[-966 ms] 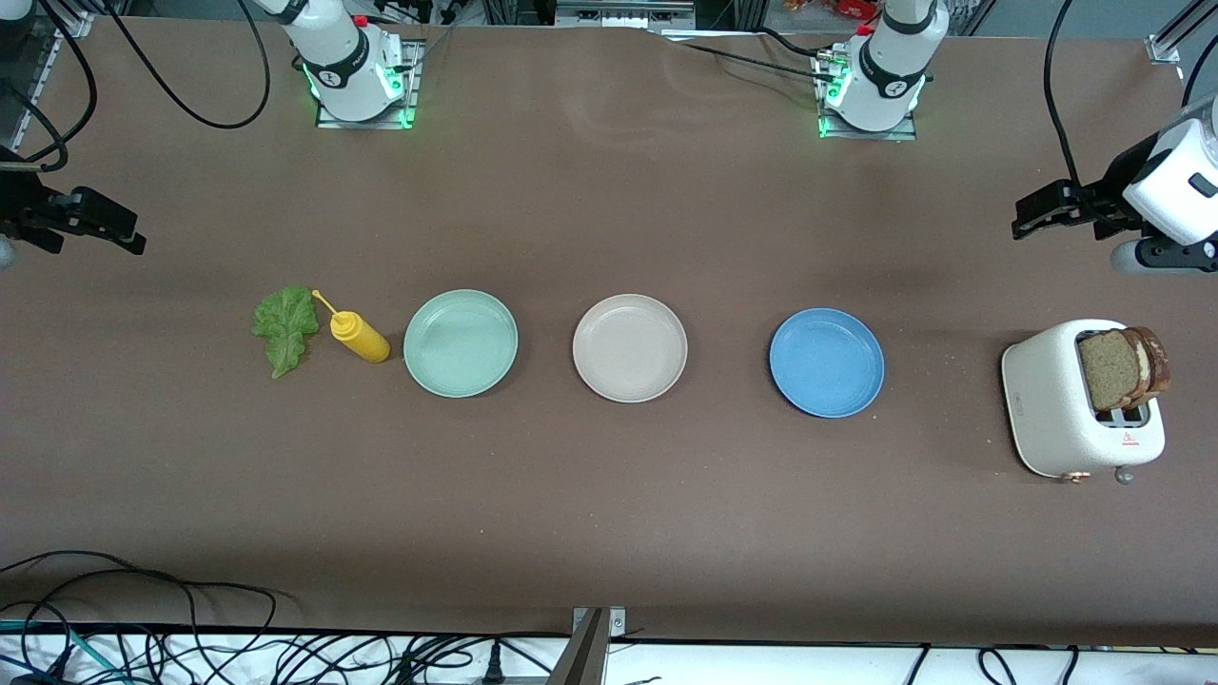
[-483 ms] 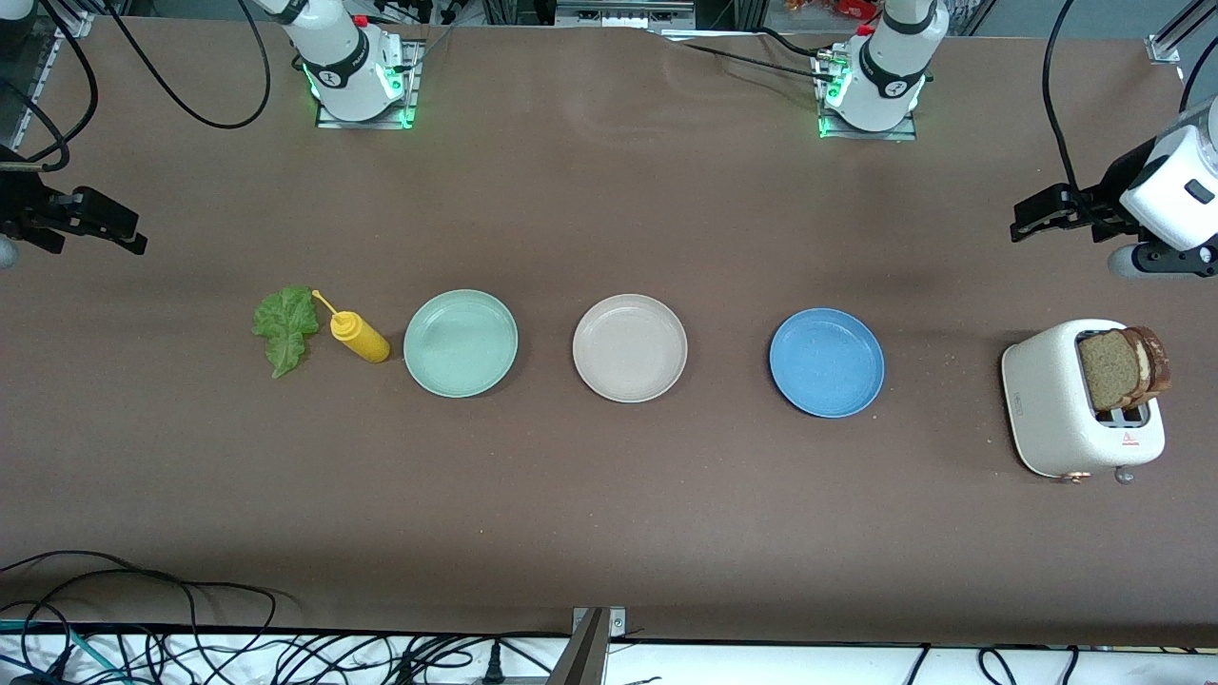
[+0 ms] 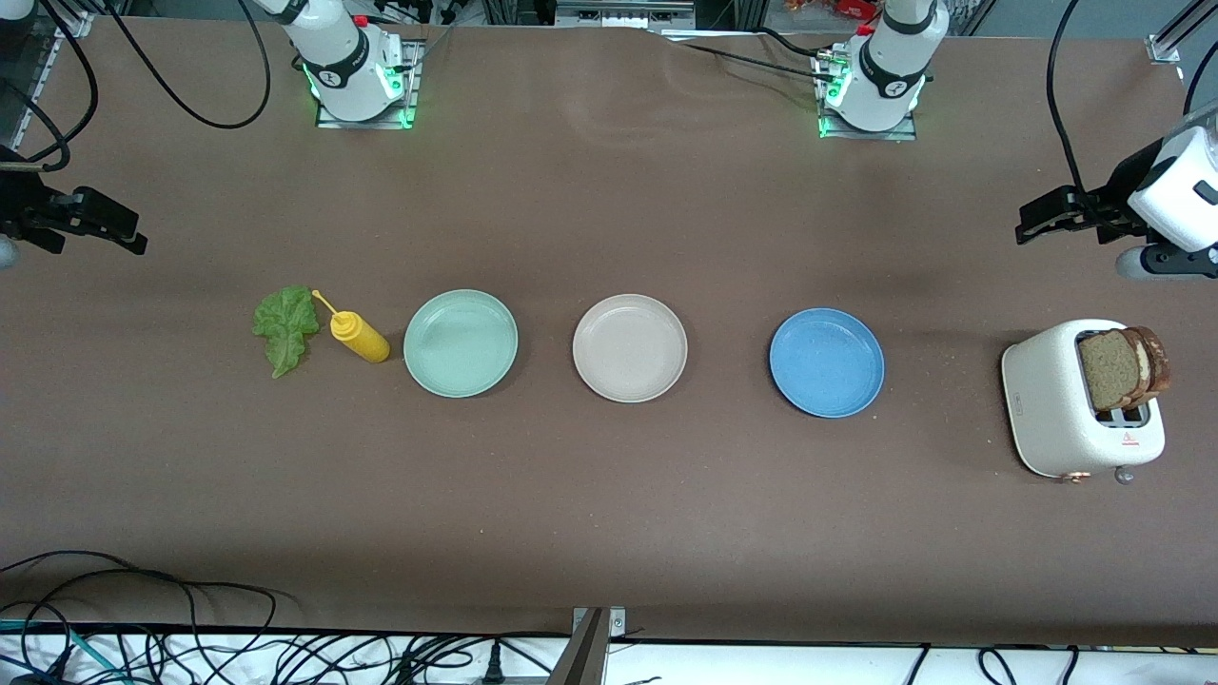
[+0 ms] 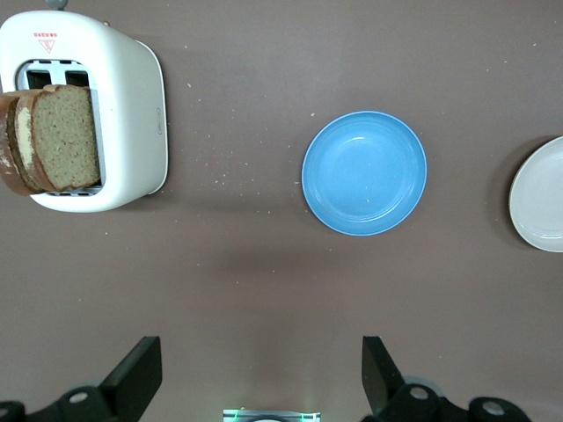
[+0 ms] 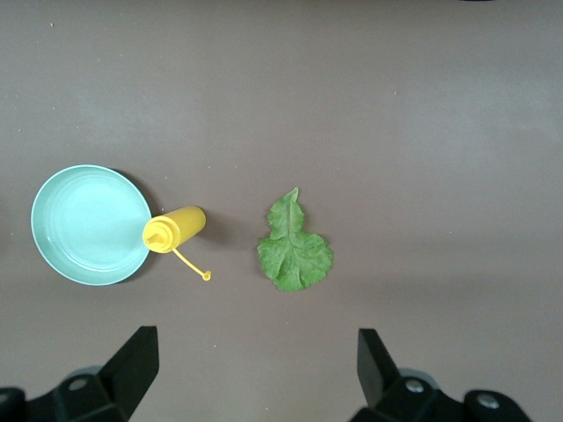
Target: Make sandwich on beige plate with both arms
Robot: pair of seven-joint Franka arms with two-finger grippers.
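The beige plate (image 3: 629, 347) lies bare in the middle of the table, and its edge shows in the left wrist view (image 4: 541, 198). Two brown bread slices (image 3: 1123, 366) stand up out of a white toaster (image 3: 1047, 400) at the left arm's end, also seen as bread slices (image 4: 53, 136). A green lettuce leaf (image 3: 284, 328) lies flat at the right arm's end, seen from above as the lettuce leaf (image 5: 295, 246). My left gripper (image 3: 1028, 221) (image 4: 261, 356) hangs open over bare table near the toaster. My right gripper (image 3: 128, 233) (image 5: 255, 347) hangs open over bare table near the lettuce. Neither holds anything.
A mint-green plate (image 3: 461, 342) and a blue plate (image 3: 826, 362) flank the beige one in a row. A yellow squeeze bottle (image 3: 359, 336) lies between the lettuce and the mint-green plate. Cables (image 3: 190, 637) run along the table's edge nearest the front camera.
The left arm's hand has drifted slightly toward its own end of the table. The right arm and all the objects stay where they were.
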